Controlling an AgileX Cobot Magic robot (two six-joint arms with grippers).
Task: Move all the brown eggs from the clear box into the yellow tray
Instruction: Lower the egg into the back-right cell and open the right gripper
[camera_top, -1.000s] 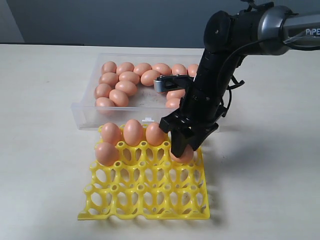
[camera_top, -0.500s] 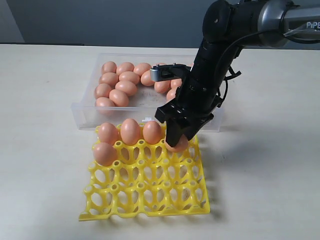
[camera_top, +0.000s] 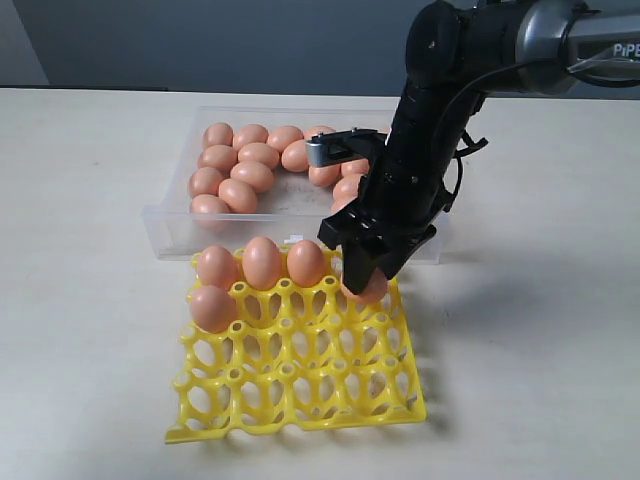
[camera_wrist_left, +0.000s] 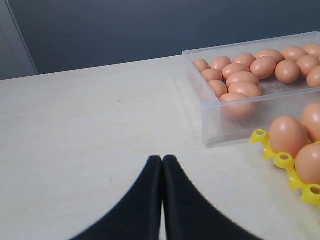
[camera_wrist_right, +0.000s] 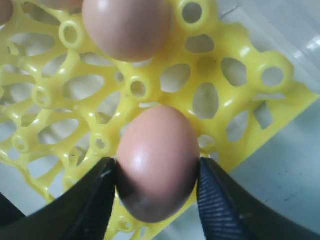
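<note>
Right gripper (camera_top: 366, 272) clamps one brown egg (camera_wrist_right: 156, 165) between its two black jaws, at the edge of the yellow tray (camera_top: 300, 385) near its back-right corner; we cannot tell whether the egg touches a cup. We count four seated eggs (camera_top: 262, 262): three along the tray's back row, and one in the next row at the left. We find the loose eggs (camera_top: 248, 172) clustered in the clear box (camera_top: 240, 235) just behind the tray. Left gripper (camera_wrist_left: 163, 161) hovers pressed closed and empty above the table (camera_wrist_left: 75, 125).

Black arm (camera_top: 430, 120), silver link (camera_top: 545, 40) with white lettering (camera_top: 625, 50), thin cable (camera_top: 466, 165), ribbed black tool (camera_top: 365, 282).
</note>
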